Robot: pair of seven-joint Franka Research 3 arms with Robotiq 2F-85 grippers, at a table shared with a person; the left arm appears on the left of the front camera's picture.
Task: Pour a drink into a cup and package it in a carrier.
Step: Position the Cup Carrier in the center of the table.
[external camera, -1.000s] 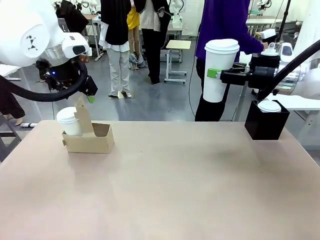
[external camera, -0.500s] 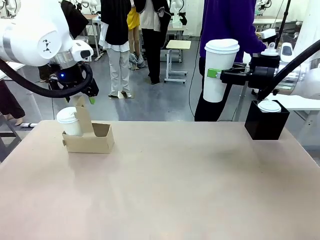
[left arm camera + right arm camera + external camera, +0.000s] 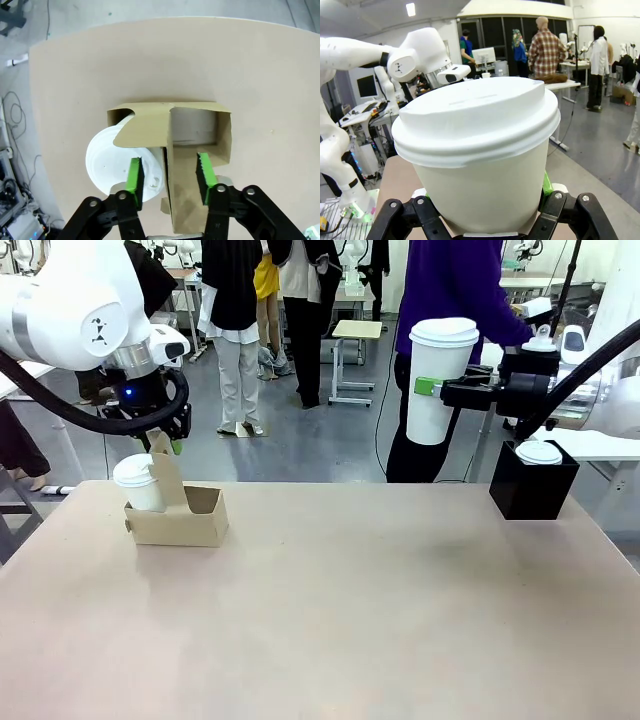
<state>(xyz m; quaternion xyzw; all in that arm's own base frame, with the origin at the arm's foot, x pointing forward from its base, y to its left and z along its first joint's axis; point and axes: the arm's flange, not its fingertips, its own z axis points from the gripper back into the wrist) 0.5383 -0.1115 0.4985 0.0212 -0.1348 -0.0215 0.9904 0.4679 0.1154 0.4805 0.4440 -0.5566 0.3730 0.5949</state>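
The brown cardboard carrier (image 3: 186,517) stands at the table's far left, with a smaller white lidded cup (image 3: 133,481) in its left hole. My left gripper (image 3: 162,441) hangs just over the upright handle panel. In the left wrist view the left gripper (image 3: 169,174) is open, its green pads (image 3: 134,174) straddling the panel (image 3: 169,150) without touching it. My right gripper (image 3: 431,389) is shut on the tall white cup (image 3: 440,370), held upright in the air beyond the table's far edge. The cup (image 3: 480,150) looms large above the right gripper (image 3: 485,212) in the right wrist view. The drink is out of view.
A black box (image 3: 530,485) with another white lidded cup (image 3: 539,452) stands at the far right of the table (image 3: 350,620). A person in a purple top (image 3: 450,280) stands behind the held cup. The carrier's right hole (image 3: 196,127) holds nothing.
My left gripper has shifted down over the carrier's handle panel, and its jaws have narrowed. The right arm and the cup have stayed still.
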